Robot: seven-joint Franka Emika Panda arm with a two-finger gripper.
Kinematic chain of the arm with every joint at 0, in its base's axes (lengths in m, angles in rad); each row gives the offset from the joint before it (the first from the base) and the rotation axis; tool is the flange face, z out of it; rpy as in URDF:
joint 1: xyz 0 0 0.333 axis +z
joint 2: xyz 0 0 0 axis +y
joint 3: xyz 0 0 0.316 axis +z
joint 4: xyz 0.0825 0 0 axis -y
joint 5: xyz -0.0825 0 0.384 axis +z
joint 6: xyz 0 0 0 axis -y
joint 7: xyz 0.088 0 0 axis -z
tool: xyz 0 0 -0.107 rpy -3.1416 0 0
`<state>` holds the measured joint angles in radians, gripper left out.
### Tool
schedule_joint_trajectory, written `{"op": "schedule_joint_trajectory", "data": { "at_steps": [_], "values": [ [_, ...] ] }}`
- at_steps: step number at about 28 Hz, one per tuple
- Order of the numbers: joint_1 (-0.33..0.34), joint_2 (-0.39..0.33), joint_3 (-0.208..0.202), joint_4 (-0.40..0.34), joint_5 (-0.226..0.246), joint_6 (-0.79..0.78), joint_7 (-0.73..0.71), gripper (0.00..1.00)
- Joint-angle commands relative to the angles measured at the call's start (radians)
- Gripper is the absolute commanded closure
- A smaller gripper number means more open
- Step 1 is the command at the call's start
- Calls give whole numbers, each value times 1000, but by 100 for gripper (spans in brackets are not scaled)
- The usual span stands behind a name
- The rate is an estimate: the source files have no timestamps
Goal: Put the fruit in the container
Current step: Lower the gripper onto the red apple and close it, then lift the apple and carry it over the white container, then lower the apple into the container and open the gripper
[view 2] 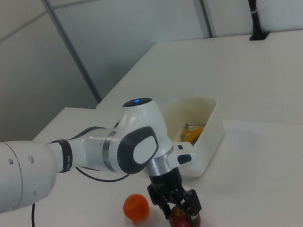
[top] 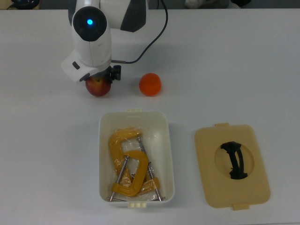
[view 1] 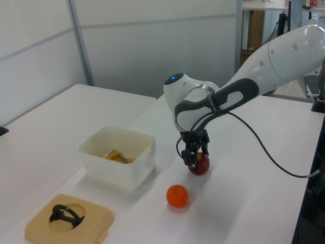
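Left view, frame centre: gripper (view 1: 195, 158) fingers straddle the apple (view 1: 200, 164), closure unclear — firm, smooth, roll-prone; grip its widest girth.

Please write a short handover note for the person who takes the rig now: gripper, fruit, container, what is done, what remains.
Gripper: down on the apple, fingers around it; a firm grip cannot be confirmed.
Apple: on the table, not lifted.
Orange: on the table, at the top view's right of the apple, untouched.
Container: open, holds yellow clamps; lid lies beside it.
Done: no fruit is in.
Left: both fruits.
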<state>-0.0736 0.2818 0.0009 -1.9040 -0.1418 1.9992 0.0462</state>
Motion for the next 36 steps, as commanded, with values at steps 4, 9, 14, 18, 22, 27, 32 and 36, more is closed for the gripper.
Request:
{"op": "schedule_joint_trajectory", "data": {
  "at_steps": [4,9,14,18,22,27,32,36],
  "values": [
    [-6,-53,1,25,-12,17,-5,63],
    [0,-75,8,155,2,-39,18,62],
    [15,-67,13,258,1,-37,29,61],
    [40,-46,13,312,-1,-17,29,55],
    [70,-23,13,319,4,154,50,49],
    [106,40,13,316,-8,352,162,48],
    [126,74,13,312,-24,392,241,9],
    [129,70,13,299,-22,386,242,0]
  ]
}}
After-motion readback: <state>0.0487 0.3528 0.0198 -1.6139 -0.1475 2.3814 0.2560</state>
